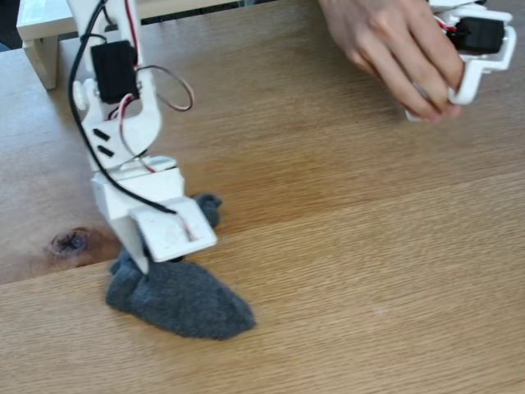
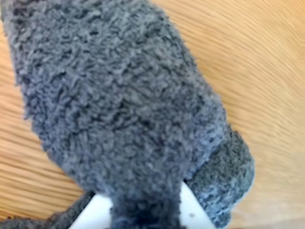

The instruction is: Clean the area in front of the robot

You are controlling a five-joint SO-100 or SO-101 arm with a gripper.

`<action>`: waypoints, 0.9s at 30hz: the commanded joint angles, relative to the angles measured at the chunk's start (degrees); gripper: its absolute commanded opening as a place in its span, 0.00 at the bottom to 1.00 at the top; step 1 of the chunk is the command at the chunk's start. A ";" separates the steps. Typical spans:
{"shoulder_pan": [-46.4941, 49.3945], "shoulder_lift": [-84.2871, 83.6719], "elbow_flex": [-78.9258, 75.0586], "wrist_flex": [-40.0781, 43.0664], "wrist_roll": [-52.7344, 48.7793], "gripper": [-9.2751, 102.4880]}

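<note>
At the left of the fixed view sits the dark knot (image 1: 70,242) in the oak tabletop (image 1: 369,271). Just right of it the white arm (image 1: 123,107) presses its gripper (image 1: 156,246) down onto a fuzzy grey cloth (image 1: 180,300) at lower left. In the wrist view the cloth (image 2: 119,105) bunches between white fingers (image 2: 195,214), apparently clamped tight. This looks like mid-wipe; next the cloth should be dragged across the boards, kept flat. At upper right a hand (image 1: 394,57) holds a second white device (image 1: 480,49). No writing is readable.
</note>
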 commanded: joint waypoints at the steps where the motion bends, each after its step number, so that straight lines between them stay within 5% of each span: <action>1: 12.66 3.96 -1.14 3.16 2.02 0.08; 19: 18.19 12.30 -1.14 25.14 3.08 0.08; 27: 15.47 29.97 -1.14 20.83 12.30 0.08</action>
